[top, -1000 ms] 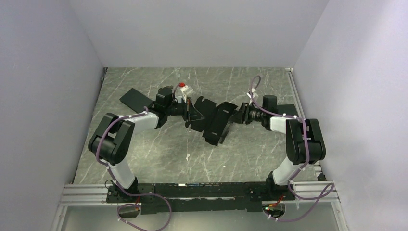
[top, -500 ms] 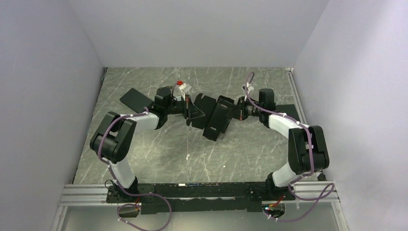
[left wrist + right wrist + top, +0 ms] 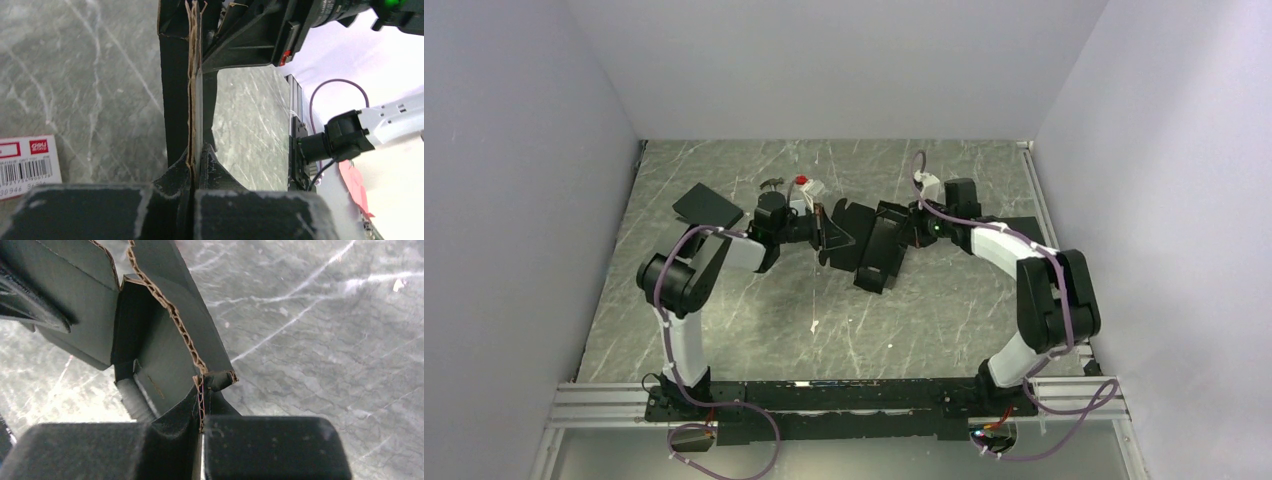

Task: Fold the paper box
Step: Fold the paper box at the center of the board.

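**Figure.** Folding at an early-to-middle stage. The paper box (image 3: 864, 245) is held over the surface (image 3: 824, 330), toward 12 o'clock from its centre, between the 2 arms. Whether its lowest flap touches the surface cannot be told. Several panels stand bent along their creases, but no closed shell is formed: the walls splay, and no flap or tab is visibly tucked. Squaring the walls, tucking the tabs and closing the lid appear left to do. The left end effector (image 3: 192, 165), at the box's 9 o'clock, is clamped on an upright panel's edge. The right end effector (image 3: 201, 407), at 3 o'clock, is pinched together on a corrugated edge beside a fold.
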`<action>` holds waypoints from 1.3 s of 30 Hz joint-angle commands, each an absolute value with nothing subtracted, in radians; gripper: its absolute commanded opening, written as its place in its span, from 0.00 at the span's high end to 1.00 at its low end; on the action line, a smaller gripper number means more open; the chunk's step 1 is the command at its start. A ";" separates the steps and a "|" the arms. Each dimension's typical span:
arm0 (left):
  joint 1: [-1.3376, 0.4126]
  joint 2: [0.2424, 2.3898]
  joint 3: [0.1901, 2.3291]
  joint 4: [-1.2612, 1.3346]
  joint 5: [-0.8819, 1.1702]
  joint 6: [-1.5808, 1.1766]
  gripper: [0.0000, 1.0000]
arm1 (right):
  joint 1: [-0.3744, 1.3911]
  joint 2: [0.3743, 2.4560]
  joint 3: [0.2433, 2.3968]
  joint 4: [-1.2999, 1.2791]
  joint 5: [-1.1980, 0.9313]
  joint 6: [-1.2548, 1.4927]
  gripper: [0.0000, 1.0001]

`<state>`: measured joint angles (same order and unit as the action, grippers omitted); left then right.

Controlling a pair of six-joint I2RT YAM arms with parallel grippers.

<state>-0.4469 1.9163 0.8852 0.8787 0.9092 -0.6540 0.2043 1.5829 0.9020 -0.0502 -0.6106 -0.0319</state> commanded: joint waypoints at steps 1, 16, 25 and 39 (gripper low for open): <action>-0.499 1.978 0.925 0.921 0.893 -0.764 1.00 | 0.239 1.674 0.987 -0.100 -0.467 -0.069 0.99; -0.509 1.977 0.954 0.733 0.712 -0.794 1.00 | 0.213 1.662 1.053 -0.267 -0.567 -0.009 0.49; -0.509 1.935 0.943 0.710 0.665 -0.782 1.00 | 0.114 1.661 1.051 -0.356 -0.655 -0.002 0.50; -0.516 1.925 0.934 0.737 0.670 -0.809 1.00 | 0.106 1.731 1.046 -0.355 -0.670 0.057 1.00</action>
<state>-0.5056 1.9667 0.9257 0.6884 0.6727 -0.8062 0.1001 1.7233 1.0298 -0.3584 -0.6273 0.0277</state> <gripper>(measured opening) 0.022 0.049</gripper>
